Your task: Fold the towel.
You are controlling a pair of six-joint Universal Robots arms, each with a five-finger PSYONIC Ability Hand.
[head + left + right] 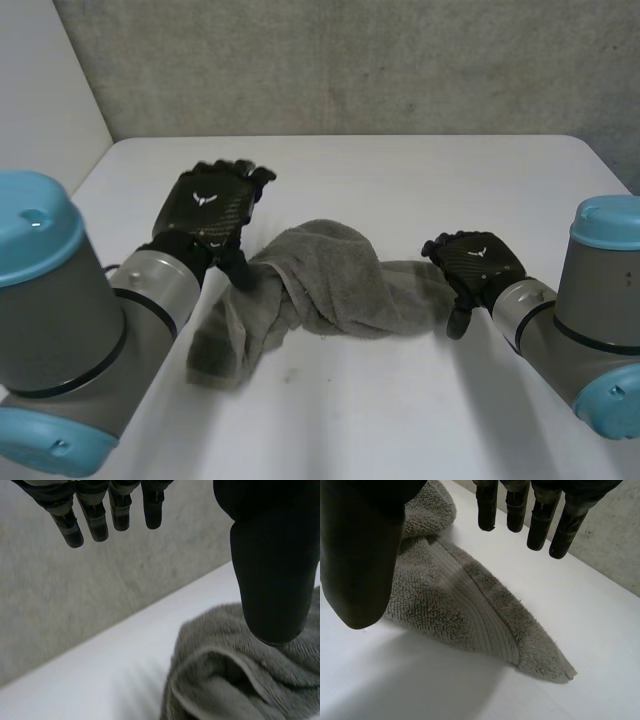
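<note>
A grey towel [320,285] lies crumpled on the white bench [400,165], stretched crosswise between the two hands and not folded flat. Its middle is bunched into a raised hump; on the robot's left a longer end trails toward the near edge, beside the left arm's wrist, and on the right it narrows to a flatter end. The left hand [210,208] hangs over the towel's left part, palm down. In its wrist view the fingers [100,522] are straight and spread well apart from the thumb [274,575], with nothing between them; the thumb tip sits over a rolled hem of the towel, and I cannot tell whether it touches the cloth. The right hand [476,264] is at the towel's right end, just beside the cloth. In its own wrist view its fingers [540,522] also reach out straight, apart from the thumb [360,555], and have hold of nothing. Under that palm the towel shows a ribbed woven band running along a turned-over edge to a pointed corner that rests flat on the bench. A rough grey wall [350,60] stands behind the bench's far edge.
</note>
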